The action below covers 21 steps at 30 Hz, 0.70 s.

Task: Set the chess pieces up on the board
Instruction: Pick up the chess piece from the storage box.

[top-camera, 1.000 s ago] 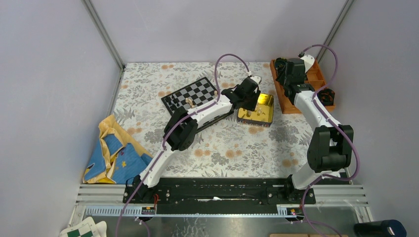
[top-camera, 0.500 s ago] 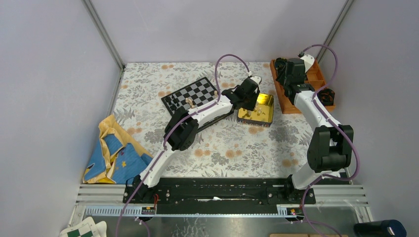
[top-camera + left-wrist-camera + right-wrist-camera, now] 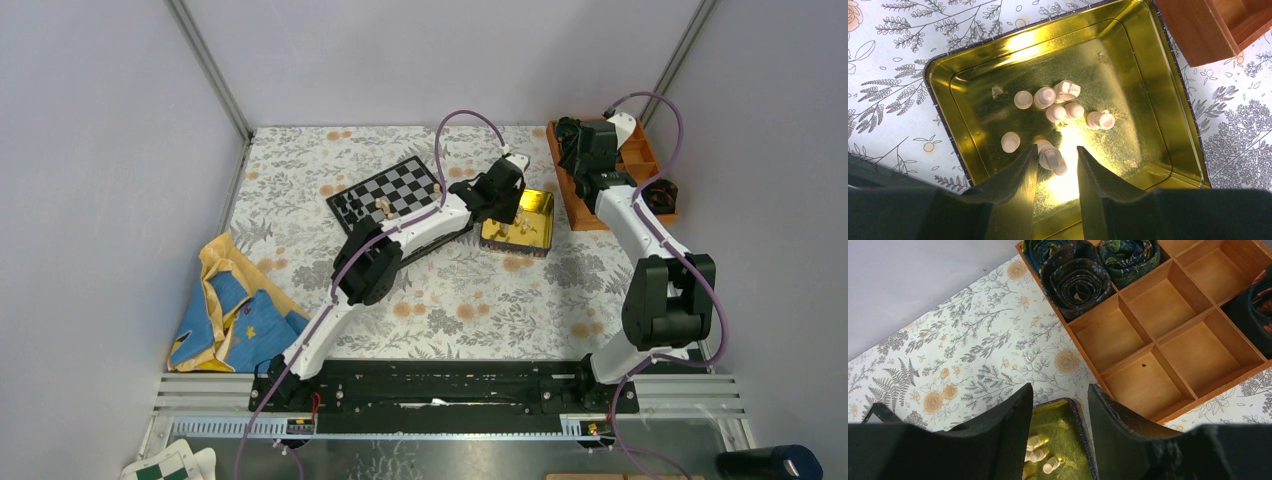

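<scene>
Black-and-grey checkered chessboard [image 3: 390,192] lies left of the shiny gold tin [image 3: 540,212]; the left wrist view alone shows the left gripper [image 3: 1057,152] parted astride one of its rounded tan wooden chess pieces [image 3: 1055,112]. Right gripper [image 3: 1060,392] gapes, empty.

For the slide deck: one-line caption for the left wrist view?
Left gripper open over the gold tin, jaws flanking one of the tan chess pieces inside.

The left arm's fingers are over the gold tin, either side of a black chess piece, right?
Not black: the chess pieces in the gold tin are light tan, as the left wrist view shows. The left fingers do flank one.
</scene>
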Motion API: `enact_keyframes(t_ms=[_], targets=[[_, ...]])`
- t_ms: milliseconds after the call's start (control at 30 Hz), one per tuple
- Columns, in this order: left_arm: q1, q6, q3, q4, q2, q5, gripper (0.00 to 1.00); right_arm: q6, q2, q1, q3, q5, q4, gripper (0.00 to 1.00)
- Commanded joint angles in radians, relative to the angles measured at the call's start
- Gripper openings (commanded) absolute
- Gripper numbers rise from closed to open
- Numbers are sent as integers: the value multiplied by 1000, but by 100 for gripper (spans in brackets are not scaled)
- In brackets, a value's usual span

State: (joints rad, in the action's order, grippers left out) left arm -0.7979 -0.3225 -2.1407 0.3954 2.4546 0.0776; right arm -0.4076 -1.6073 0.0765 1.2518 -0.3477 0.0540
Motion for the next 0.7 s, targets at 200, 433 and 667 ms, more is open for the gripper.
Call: enact_keyframes(t_ms=[200, 433, 667], targets=[[-6, -3, 20, -73, 17, 16, 40, 7, 66, 0, -8, -10, -40, 51], [-5, 3, 43, -84, 19, 23, 39, 4, 70, -1, -18, -12, -42, 51], [-6, 14, 56, -91, 13, 48, 19, 4, 75, -1, -22, -11, -45, 50]])
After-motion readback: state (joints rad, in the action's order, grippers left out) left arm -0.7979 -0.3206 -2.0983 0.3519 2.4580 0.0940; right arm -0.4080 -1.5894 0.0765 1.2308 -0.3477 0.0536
